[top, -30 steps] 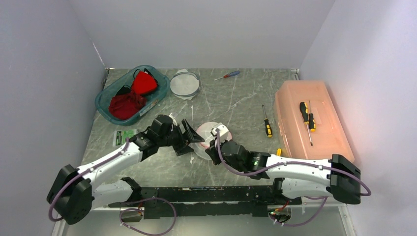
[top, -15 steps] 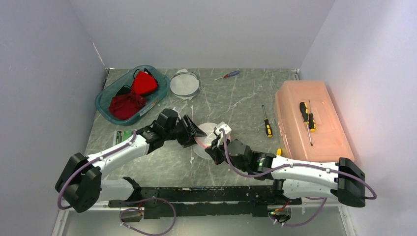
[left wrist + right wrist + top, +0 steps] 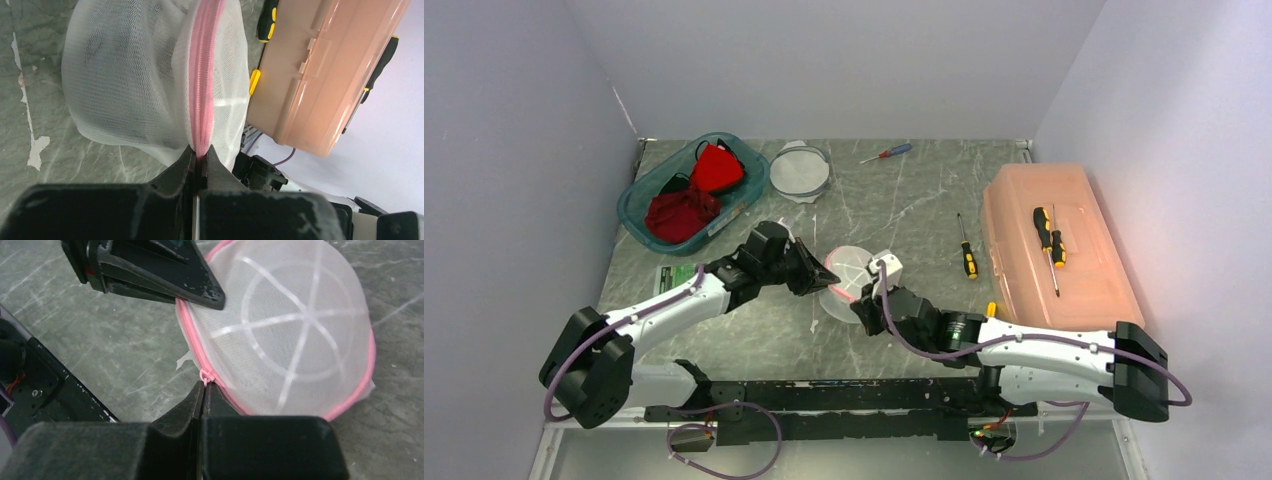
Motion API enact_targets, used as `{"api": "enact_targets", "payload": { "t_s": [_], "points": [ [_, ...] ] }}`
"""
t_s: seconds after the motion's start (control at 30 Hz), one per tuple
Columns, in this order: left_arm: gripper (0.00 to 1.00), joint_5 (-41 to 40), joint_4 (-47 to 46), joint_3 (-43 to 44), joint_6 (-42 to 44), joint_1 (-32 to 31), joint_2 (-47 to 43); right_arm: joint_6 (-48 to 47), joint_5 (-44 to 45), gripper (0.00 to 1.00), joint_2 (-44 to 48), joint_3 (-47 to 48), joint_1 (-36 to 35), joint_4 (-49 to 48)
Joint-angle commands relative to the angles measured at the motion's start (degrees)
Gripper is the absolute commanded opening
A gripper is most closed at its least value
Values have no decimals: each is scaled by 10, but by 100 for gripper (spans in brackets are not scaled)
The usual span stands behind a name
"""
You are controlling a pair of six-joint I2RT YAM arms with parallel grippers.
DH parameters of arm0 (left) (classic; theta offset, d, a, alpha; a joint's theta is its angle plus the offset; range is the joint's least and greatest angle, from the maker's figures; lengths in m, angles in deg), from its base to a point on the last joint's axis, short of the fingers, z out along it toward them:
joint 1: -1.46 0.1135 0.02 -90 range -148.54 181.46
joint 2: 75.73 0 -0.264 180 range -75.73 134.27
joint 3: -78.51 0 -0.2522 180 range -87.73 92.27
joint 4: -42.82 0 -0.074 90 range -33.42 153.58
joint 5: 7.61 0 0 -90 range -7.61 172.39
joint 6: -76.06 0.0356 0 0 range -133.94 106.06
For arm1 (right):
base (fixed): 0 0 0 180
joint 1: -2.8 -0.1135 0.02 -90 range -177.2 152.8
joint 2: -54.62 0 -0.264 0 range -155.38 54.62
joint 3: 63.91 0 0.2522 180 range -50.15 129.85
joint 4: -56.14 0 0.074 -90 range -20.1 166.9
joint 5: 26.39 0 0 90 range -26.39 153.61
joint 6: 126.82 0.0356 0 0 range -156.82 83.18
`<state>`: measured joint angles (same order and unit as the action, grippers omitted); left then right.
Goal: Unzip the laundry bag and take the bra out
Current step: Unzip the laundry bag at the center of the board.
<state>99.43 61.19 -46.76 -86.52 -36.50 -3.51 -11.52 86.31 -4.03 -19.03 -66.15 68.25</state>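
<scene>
A round white mesh laundry bag with a pink zipper lies mid-table between both arms. My left gripper is shut on the pink zipper seam at the bag's left edge. My right gripper is shut on the small pink zipper pull at the bag's near edge. In the right wrist view the left gripper's black fingers pinch the bag's rim. The bra is hidden; only faint dark shading shows through the mesh.
A teal basket with red clothes stands at the back left, with a second round mesh bag beside it. An orange plastic box on the right carries two screwdrivers. Loose screwdrivers and a green card lie on the table.
My left gripper moved right to the bag and closed from wide open onto the zipper seam. The right arm shifted slightly right, still shut on the pull.
</scene>
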Motion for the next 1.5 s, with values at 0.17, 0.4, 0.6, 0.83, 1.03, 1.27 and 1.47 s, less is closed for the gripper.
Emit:
{"api": "enact_targets", "payload": {
  "t_s": [0.17,0.4,0.6,0.83,1.03,1.27,1.47],
  "points": [
    [3,16,-17,-6,28,30,2,75,107,0,67,-35,12,110],
    [3,69,-40,11,59,35,17,111,109,0,97,-53,68,107],
    [3,179,-91,41,119,54,56,-12,20,0,185,-73,55,21],
    [6,299,-30,187,249,61,144,-57,-28,0,211,-41,42,38],
    [52,268,47,221,283,77,184,-35,-22,0,159,-50,41,4],
    [84,80,191,179,275,87,76,-3,-8,0,92,-42,41,-30],
    [94,-58,320,144,225,86,-62,-8,-12,0,39,-9,41,-45]
  ]
}}
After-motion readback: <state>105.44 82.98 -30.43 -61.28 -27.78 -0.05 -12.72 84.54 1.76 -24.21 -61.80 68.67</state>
